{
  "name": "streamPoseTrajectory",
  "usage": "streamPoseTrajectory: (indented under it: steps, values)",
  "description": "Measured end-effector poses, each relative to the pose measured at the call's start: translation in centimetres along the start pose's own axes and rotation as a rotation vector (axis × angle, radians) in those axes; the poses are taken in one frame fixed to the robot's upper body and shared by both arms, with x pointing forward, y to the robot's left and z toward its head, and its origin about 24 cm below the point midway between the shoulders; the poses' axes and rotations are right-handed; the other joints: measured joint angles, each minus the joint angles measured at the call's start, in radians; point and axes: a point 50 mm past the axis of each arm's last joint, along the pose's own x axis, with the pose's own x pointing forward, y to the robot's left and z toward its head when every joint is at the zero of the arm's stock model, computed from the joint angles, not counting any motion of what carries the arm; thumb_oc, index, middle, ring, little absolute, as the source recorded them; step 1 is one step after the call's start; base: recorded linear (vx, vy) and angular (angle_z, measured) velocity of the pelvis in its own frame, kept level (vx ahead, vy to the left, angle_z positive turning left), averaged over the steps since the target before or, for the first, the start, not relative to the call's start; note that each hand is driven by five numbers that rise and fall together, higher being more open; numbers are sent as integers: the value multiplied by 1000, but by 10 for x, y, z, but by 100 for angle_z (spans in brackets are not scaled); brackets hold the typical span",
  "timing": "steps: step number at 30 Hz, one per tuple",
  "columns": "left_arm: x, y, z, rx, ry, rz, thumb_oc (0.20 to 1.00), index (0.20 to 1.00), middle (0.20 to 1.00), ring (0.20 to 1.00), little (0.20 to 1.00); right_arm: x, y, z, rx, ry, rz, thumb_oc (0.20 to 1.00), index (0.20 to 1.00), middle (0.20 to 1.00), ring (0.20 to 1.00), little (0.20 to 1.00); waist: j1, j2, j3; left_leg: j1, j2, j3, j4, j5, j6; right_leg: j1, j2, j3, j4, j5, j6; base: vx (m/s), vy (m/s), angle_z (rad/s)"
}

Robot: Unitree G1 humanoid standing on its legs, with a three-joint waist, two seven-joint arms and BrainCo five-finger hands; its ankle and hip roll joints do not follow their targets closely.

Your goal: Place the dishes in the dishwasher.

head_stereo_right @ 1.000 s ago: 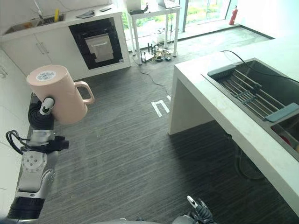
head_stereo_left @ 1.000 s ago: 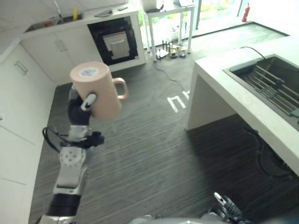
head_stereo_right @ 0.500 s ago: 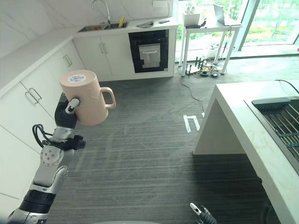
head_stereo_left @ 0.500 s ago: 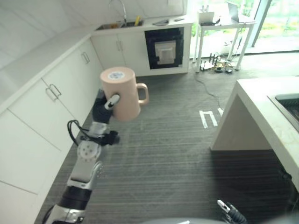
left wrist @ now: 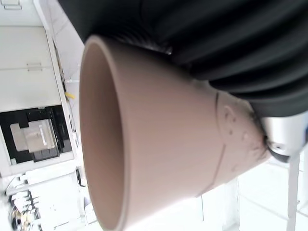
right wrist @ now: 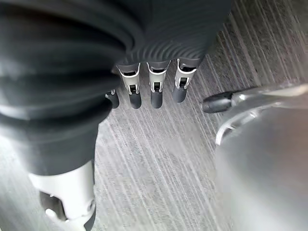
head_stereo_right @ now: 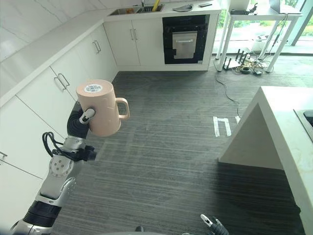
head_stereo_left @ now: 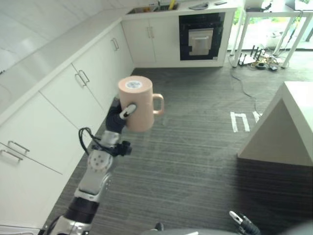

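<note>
I carry the pink mug [head_stereo_right: 100, 108] upside down in my left hand [head_stereo_right: 78, 122], fingers and thumb wrapped round its wall, high above the dark floor [head_stereo_right: 166, 142] beside the white cabinets [head_stereo_right: 54, 88]. My right hand [right wrist: 149, 91] hangs low, its fingers slack and empty. I judge a firm, steady grip matters most while walking towards the dishwasher.

the left robot hand [head_stereo_right: 79, 122] holds the mug [head_stereo_right: 99, 107] upside down above the floor [head_stereo_right: 166, 147], right of the cabinets [head_stereo_right: 54, 93]; the oven [head_stereo_right: 186, 39] stands far behind.
</note>
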Motion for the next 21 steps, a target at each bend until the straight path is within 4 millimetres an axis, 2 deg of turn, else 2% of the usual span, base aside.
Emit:
streamPoseTrajectory:
  steps: [7, 9, 10, 12, 13, 15, 19, 21]
  values:
    - [0, 1, 1, 20, -3, 27, 200, 200, 200, 200, 200, 1, 8, -1, -4, -9, 67, 1000, 1000, 1000, 1000, 1000, -1, -16, 5, 30, -5, 0, 0, -2, 2, 33, -3, 13, -21, -1, 4, 36, 1, -5]
    - [1, 0, 1, 45, -10, 19, 200, 200, 200, 200, 200, 1, 15, 5, 42, -28, 163, 1000, 1000, 1000, 1000, 1000, -16, -16, 5, 31, 7, -1, 0, -3, 1, 37, 7, 14, -25, 2, 1, 58, 9, -2]
    - [2, 4, 3, 77, -7, 0, 200, 200, 200, 200, 200, -6, 3, -4, 56, 12, 224, 1000, 1000, 1000, 1000, 1000, -21, -27, -40, 41, 17, 5, 5, -6, -5, 41, 17, 25, -19, 7, -5, 106, 21, -3]
    - [2, 1, -4, 47, 12, 37, 200, 200, 200, 200, 200, -2, 7, 2, -3, 9, 222, 1000, 1000, 1000, 1000, 1000, -16, -34, -39, 24, 9, -12, 32, -11, -5, 13, 8, 42, 1, -3, -4, 82, -13, -16]
    - [1, 1, -9, 48, 34, 42, 200, 200, 200, 200, 200, 0, 7, 7, -38, -7, 222, 1000, 1000, 1000, 1000, 1000, -13, -28, -37, 26, 14, -59, 25, -13, -9, 3, 13, 55, 10, -5, -2, 42, -46, -27]
    - [-1, 3, -18, 55, 77, 45, 200, 200, 200, 200, 200, 1, 8, 16, -36, -56, 222, 1000, 1000, 1000, 1000, 1000, -24, -17, -37, 27, 25, -52, 3, -8, -19, 7, 18, 50, 8, 1, -1, 128, -101, -10]
    - [4, 1, -18, 55, 74, 60, 200, 200, 200, 200, 200, -1, -4, 5, -28, -26, 154, 1000, 1000, 1000, 1000, 1000, -25, -22, -29, 19, 28, -64, 25, -12, -25, 6, 24, 48, 15, -11, 3, 154, -166, 7]
    - [7, 0, -17, 62, 77, 80, 200, 200, 200, 200, 200, -1, -4, 7, -29, -33, 134, 1000, 1000, 1000, 1000, 1000, -26, -23, -10, -25, 41, -75, 117, -33, -49, -26, 32, 40, 72, -46, -17, 123, -197, 7]
